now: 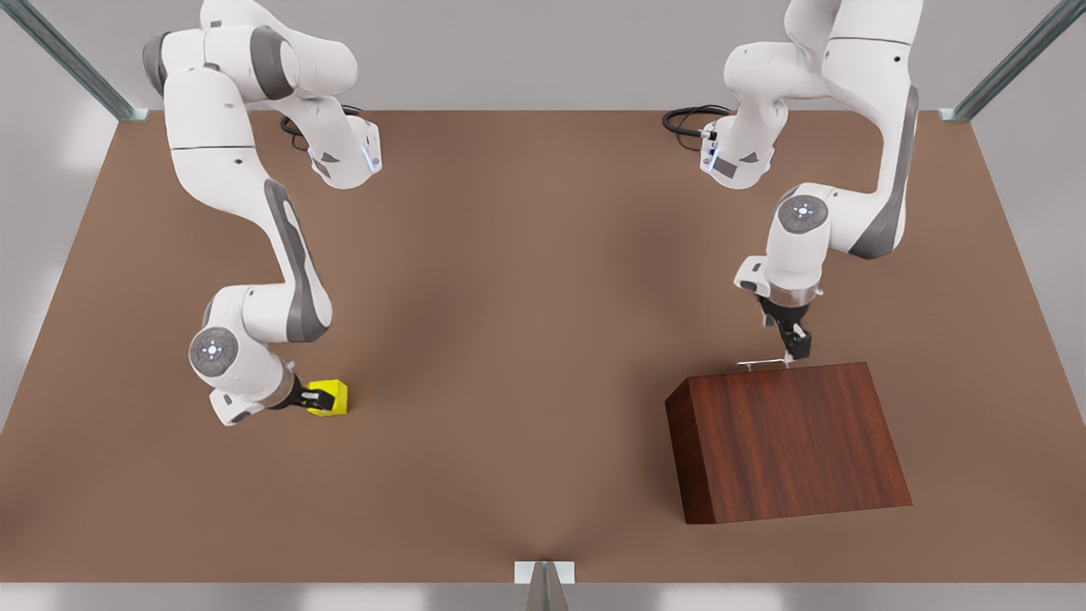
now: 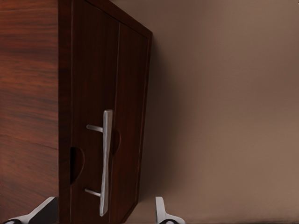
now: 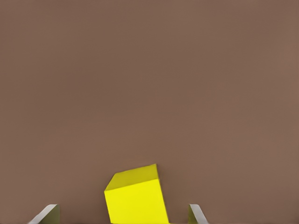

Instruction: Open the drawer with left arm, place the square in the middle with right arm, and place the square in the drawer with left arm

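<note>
left gripper (image 1: pixel 793 344) sits right at the drawer (image 2: pixel 110 140) handle (image 2: pixel 105 161) on the wooden box (image 1: pixel 785 441), near the table's (image 1: pixel 509 297) front-view right edge, fingers spread (not gripping). right gripper (image 1: pixel 316 399) straddles the square (image 1: pixel 329 397) toward the opposite edge, jaws open too

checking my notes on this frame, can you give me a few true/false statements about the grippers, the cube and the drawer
1. The left gripper is at the drawer's silver handle. True.
2. The drawer is pulled fully out. False: it sits flush in the wooden box.
3. The square lies on top of the box. False: it is on the table, between the right gripper's open fingers.
4. The left gripper's fingers straddle the handle, open. True.
</note>
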`<state>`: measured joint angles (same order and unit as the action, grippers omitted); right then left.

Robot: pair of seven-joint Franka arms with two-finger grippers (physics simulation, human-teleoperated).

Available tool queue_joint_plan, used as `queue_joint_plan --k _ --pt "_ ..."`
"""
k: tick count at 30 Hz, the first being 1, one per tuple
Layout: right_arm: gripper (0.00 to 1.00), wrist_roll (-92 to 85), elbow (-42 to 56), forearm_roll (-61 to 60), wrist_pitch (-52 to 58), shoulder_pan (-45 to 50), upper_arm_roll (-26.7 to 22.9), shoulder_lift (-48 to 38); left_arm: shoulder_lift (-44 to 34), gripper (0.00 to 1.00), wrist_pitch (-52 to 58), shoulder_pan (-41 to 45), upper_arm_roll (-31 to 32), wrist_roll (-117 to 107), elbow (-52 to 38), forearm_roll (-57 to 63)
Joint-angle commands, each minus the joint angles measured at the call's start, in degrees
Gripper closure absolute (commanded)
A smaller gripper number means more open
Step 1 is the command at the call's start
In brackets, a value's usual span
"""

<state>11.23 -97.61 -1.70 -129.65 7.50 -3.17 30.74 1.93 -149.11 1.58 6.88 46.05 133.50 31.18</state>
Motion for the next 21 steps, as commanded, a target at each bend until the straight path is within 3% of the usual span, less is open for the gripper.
queue_joint_plan --k 1,11,14,21 --pt "0.00 -2.4 0.1 -0.1 -1.0 0.0 0.0 0.6 0.1 0.00 -4.0 -0.6 0.1 22.2 0.1 2.0" --pt "0.00 -7.6 -1.0 0.1 -1.7 0.4 0.4 1.8 0.4 0.00 -4.7 -0.5 2.4 21.5 1.1 2.1" --pt "0.00 -7.6 -1.0 0.1 -1.8 0.5 0.4 2.0 0.4 0.12 -4.3 -0.5 3.0 21.2 1.1 2.1" --pt "0.00 -7.6 -2.8 0.1 -1.8 1.1 0.4 2.8 1.2 0.12 -4.2 -0.5 3.6 21.1 1.4 2.1"
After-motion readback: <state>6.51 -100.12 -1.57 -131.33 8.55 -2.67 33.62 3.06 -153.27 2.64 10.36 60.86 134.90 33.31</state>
